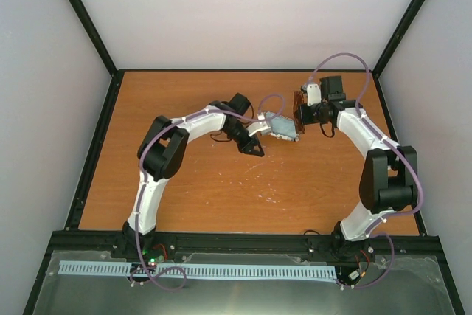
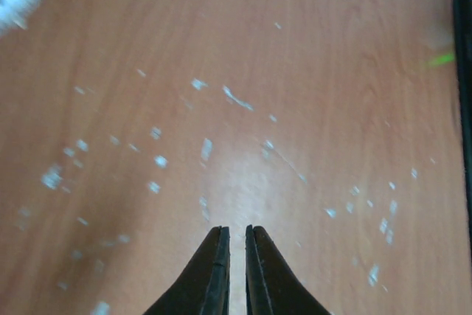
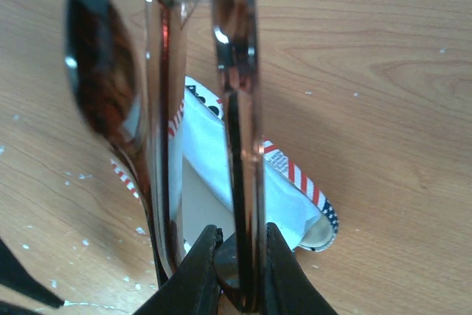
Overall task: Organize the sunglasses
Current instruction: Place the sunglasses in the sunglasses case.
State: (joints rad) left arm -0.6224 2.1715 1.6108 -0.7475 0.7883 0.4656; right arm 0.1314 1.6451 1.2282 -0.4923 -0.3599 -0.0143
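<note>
**A:** We're on the right wrist view, and the sunglasses (image 3: 240,138) fill it. They're folded, up off the wood and running straight away from the lens.

**B:** The right gripper (image 3: 241,234) has them, no question. We see its two dark fingers pinched in on the near end of the frame, with nothing but the frame between them.

**A:** There's one brownish lens off to the left of our picture, and glossy reddish-brown bars down the middle.

**B:** Now look underneath. The flag-patterned case (image 3: 295,173) lies flat on the table (image 1: 221,189), and the light blue cloth (image 3: 276,197) is with it. We can't tell whether the cloth is tucked inside or draped over.

**A:** And the glasses hang above that case. From here we can't make out any contact between them.

**B:** From the top camera we find the pair right of centre, toward the far side of the table. The glasses sit just beyond the case at the tip of the right arm.

**A:** Over to the left wrist view, where the left gripper (image 2: 236,230) has its fingers drawn almost together. We see only a thin slit between them.

**B:** There's nothing in that slit, just bare, pale-flecked wood under the tips.

**A:** From above, we put that gripper just to the left of the case. We can't say whether it touches it.
</note>
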